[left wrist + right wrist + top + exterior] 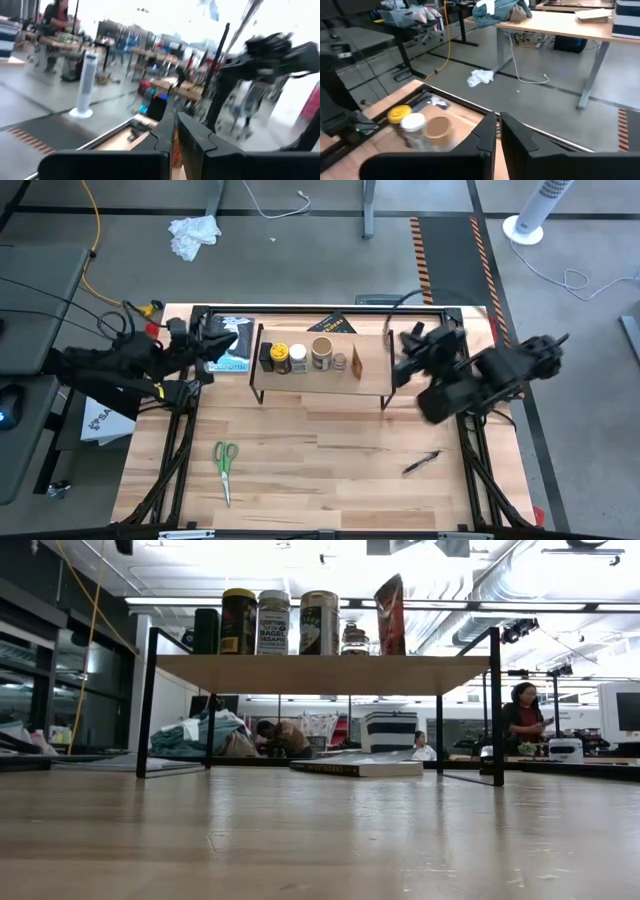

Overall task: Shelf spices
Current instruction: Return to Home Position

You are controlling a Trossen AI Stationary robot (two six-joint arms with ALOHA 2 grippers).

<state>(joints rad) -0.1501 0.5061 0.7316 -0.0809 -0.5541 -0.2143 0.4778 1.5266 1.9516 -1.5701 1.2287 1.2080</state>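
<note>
On the desk, green-handled scissors lie in its left half, a black marker in its right half, and a dark book at its far edge. Beyond the desk, a crumpled white cloth and a white fan sit on the floor.

Pale wood planks of the desk, smooth with a soft sheen, carry the shelf on thin matt black metal legs. Its spices wear glossy printed labels, and the packet is shiny film. The scissors have green plastic handles and bare metal blades. The right arm's fingers look like matt black plastic.
</note>
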